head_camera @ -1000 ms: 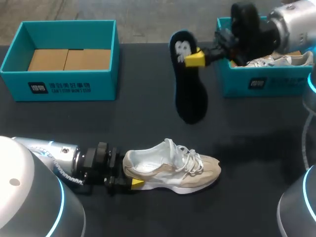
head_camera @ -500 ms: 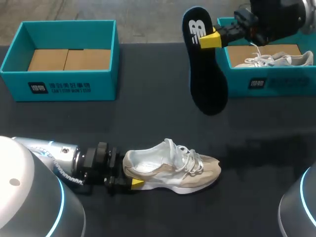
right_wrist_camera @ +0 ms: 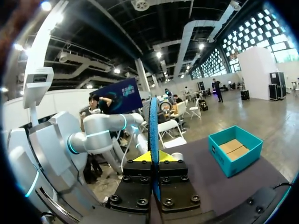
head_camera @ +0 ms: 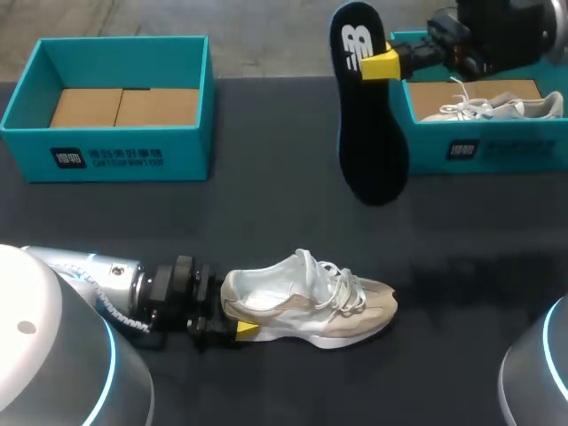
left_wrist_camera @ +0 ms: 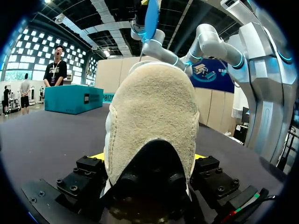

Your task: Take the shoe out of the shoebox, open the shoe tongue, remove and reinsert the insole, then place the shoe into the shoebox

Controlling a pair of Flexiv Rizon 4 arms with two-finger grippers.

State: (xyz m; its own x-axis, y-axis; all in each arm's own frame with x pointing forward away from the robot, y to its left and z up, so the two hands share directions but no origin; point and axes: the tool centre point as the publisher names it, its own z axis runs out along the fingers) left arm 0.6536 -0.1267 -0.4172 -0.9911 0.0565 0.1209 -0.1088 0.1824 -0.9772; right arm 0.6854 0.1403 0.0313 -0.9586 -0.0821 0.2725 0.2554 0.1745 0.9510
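Right gripper point(head_camera: 383, 65), raised above the table point(head_camera: 266, 222), its yellow-tipped fingers closed on the heel end of the insole point(head_camera: 368, 133); the insole is black with a white mark near the gripped end and hangs below the gripper, toe end downward, clear of the table surface. In the right wrist view the same gripper point(right_wrist_camera: 153, 158) shows the insole point(right_wrist_camera: 153, 130) edge-on as a thin blade standing up between the two fingers. Just beside and beneath this gripper stands a teal shoebox point(head_camera: 484, 146), lid off, holding a second shoe point(head_camera: 493, 106), pale with white laces, lying on a brown cardboard floor. Left gripper point(head_camera: 232, 328), low at the table surface, clamped on the heel of the shoe point(head_camera: 311, 297); the shoe rests upright on its white sole, toe pointing away from the gripper, with a beige suede upper, white laces loosely spread and a white lining visible in the opening. In the left wrist view the gripper point(left_wrist_camera: 149, 161) has the beige heel point(left_wrist_camera: 152, 126) filling the space between its fingers, a yellow sliver showing at each side. Well apart from this gripper, across the table, a second teal shoebox point(head_camera: 111, 142) stands open, containing only a cardboard insert point(head_camera: 124, 106)
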